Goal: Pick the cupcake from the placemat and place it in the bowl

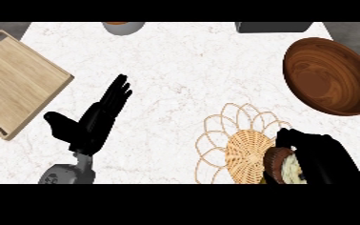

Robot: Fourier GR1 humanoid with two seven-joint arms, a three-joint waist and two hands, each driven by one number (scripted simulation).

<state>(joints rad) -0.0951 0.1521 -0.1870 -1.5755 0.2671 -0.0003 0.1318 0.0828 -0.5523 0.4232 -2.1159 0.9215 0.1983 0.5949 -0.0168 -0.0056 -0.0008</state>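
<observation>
Lower right, the right hand (316,155) has its fingers curled round one cupcake (285,168) over one woven placemat (243,145). One wooden bowl (325,75) sits at upper right. The left hand (98,117) rests with fingers straight, lower left.

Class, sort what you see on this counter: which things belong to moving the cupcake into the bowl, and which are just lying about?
Job: cupcake, held by the right hand; woven placemat; wooden bowl.

Lying about: wooden cutting board; small cup at the far edge; dark box; open left hand, resting.
</observation>
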